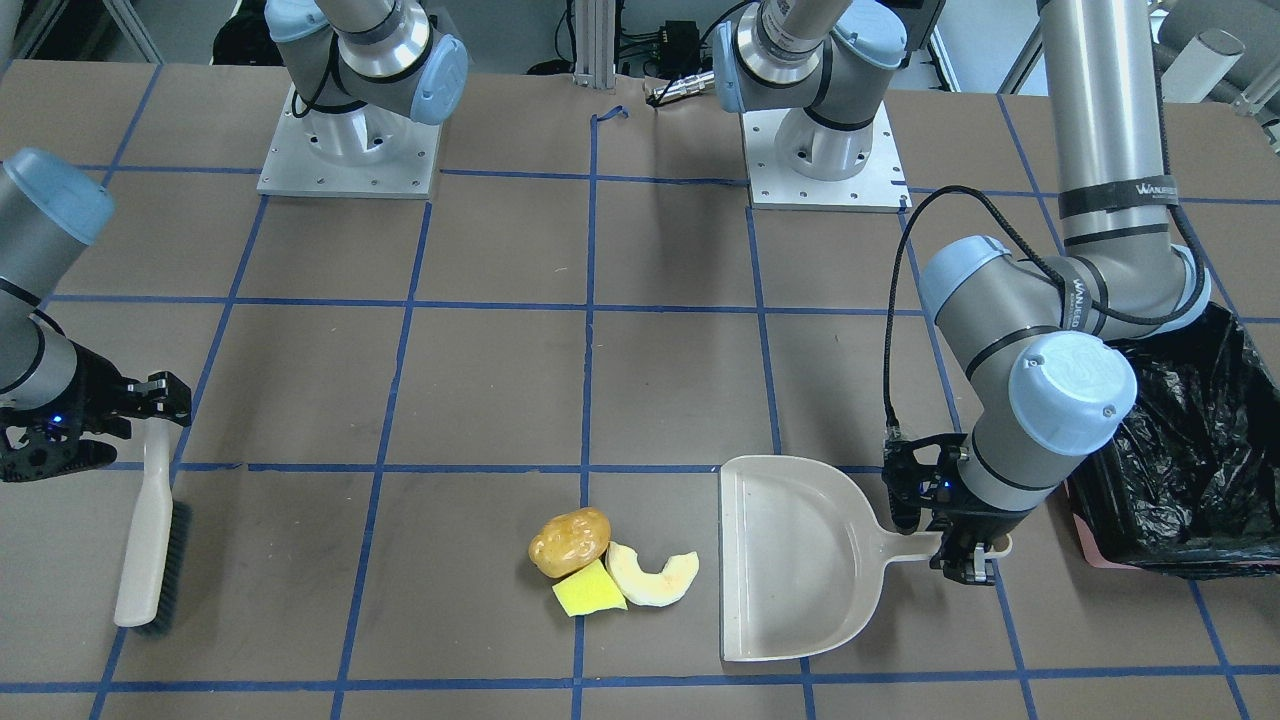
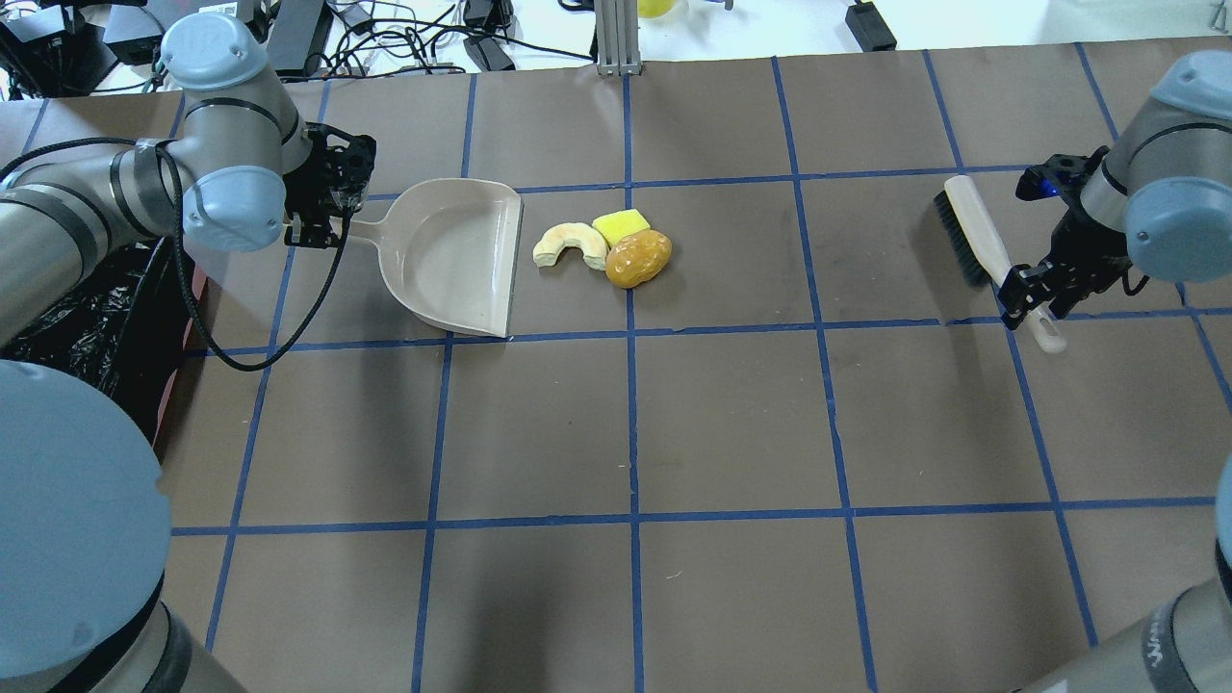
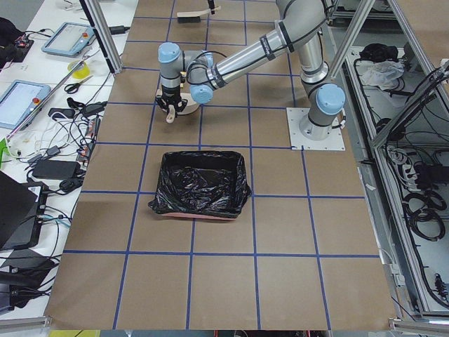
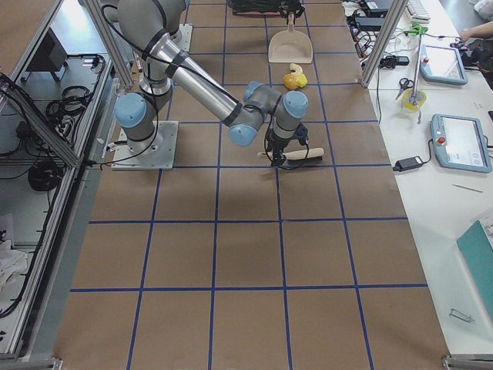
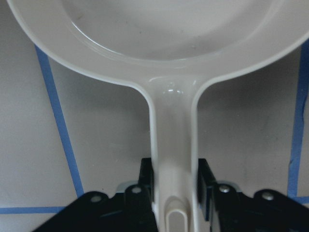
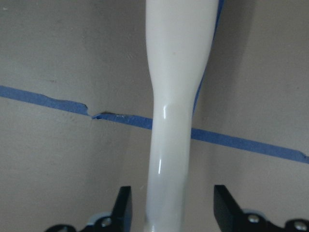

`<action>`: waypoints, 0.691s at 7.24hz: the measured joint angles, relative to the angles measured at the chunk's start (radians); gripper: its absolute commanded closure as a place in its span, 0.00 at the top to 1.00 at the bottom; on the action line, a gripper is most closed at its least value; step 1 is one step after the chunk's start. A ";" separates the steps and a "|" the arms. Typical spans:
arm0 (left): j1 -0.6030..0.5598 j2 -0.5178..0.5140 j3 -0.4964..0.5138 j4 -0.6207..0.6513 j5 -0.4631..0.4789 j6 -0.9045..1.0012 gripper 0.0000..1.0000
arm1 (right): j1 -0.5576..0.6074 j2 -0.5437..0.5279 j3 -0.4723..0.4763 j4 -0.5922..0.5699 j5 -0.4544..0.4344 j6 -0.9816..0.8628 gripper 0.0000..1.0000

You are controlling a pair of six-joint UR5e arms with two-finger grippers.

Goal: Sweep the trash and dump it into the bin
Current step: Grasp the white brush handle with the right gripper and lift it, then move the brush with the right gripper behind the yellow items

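Observation:
The trash lies in one cluster: a golden-brown potato-like lump (image 1: 570, 541), a yellow sponge wedge (image 1: 588, 592) and a pale crescent rind (image 1: 652, 577), just off the open lip of the beige dustpan (image 1: 790, 560). My left gripper (image 1: 965, 560) is shut on the dustpan's handle (image 5: 173, 145), with the pan's handle end held up off the table. The black-lined bin (image 1: 1190, 460) stands right behind that arm. My right gripper (image 1: 150, 420) is open, its fingers (image 6: 123, 208) either side of the brush's handle (image 6: 176, 121) with gaps. The brush (image 1: 150, 540) lies on the table far from the trash.
The brown table has blue tape grid lines (image 2: 630, 433). The two arm bases (image 1: 350, 160) sit at the robot's edge. The bin also shows in the exterior left view (image 3: 200, 184), near the middle of the picture. Cables and tablets lie off the table's edge (image 3: 63, 112).

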 measured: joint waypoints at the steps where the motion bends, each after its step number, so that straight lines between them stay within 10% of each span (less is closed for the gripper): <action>1: -0.006 -0.009 0.008 -0.001 -0.001 -0.009 0.00 | 0.000 0.001 0.000 0.000 0.001 0.001 0.50; 2: -0.011 -0.017 0.015 -0.001 -0.001 -0.020 0.00 | 0.001 0.001 -0.002 0.000 0.001 0.001 0.44; 3: -0.012 -0.021 0.018 -0.002 0.001 -0.025 0.00 | 0.002 0.000 -0.005 0.000 0.004 0.005 0.11; 5: -0.014 -0.022 0.020 -0.005 0.002 -0.029 0.00 | 0.004 0.000 -0.007 0.002 0.005 0.027 0.00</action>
